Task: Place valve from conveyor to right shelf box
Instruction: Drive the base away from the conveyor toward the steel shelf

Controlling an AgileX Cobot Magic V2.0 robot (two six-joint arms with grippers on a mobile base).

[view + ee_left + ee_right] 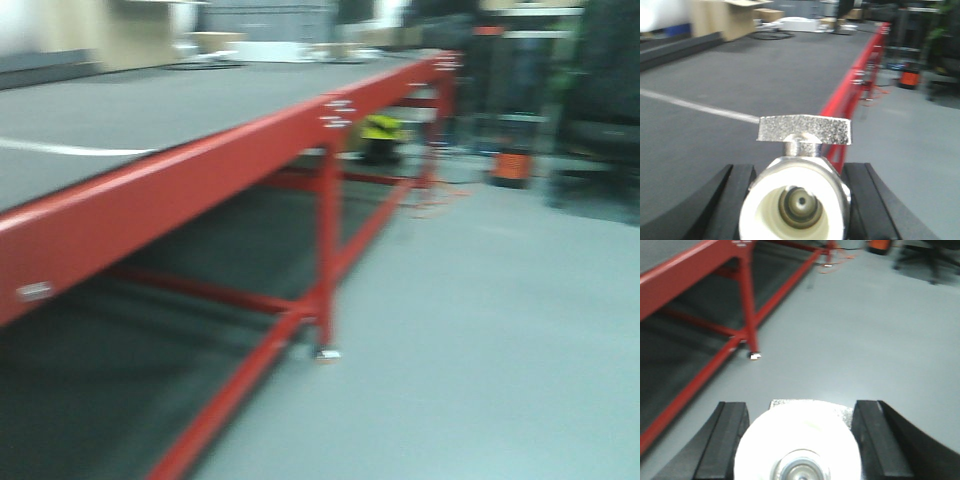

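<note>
two valves are in hand, neither lying on the conveyor (pixel 765 75). the left tool (pixel 799 200) is clamped on a handled valve (pixel 796 150) above the belt's edge, and the right tool (pixel 799 440) is clamped on a second valve (pixel 797 447) over the floor (pixel 865 340), beside the red frame (pixel 200 170). the carry step looks to be in hand. no shelf box shows in any view, so the next move calls for reaching the right shelf box, hovering over it, then parting a tool.

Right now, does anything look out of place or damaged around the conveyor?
Only one thing stands out: a loose orange cable sprawls on the floor beside the far legs of the conveyor, a possible snag. No spill or damage shows, though the views are blurred.
</note>
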